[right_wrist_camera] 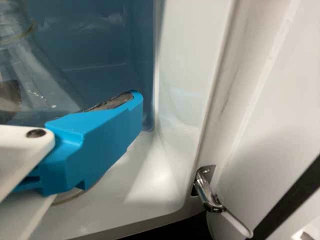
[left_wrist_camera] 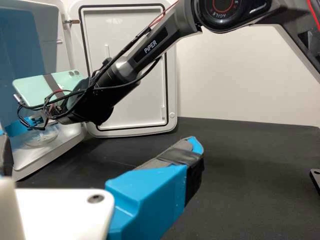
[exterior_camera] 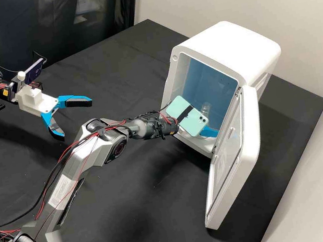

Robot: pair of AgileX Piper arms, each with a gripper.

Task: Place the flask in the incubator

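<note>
One white incubator (exterior_camera: pixel 236 49) sits toward the far right of the black tabletop (exterior_camera: pixel 145 215). Its door (exterior_camera: pixel 230 159) is swung wide open and stands out from the right side of the opening. The chamber has blue walls and a white floor. The only thing in it is a clear glass flask (right_wrist_camera: pixel 20 85), which is upright, with its round base down at the floor and its neck pointing up.

The right arm stretches across the tabletop and in through the opening, so the right gripper (exterior_camera: pixel 210 131) is inside the chamber, just beside the flask. Its jaws are wide open, not closed on the glass. A mint-green phone (exterior_camera: pixel 188 116) strapped to that arm's wrist sits at the mouth of the chamber. In the right wrist view, a small metal hinge (right_wrist_camera: pixel 205 192) shows at the lower corner of the opening, where the door meets the body.

The left gripper (exterior_camera: pixel 74 118) hangs above the tabletop, well apart from the incubator and pointing toward it. Its jaws are spread wide and hold nothing.
</note>
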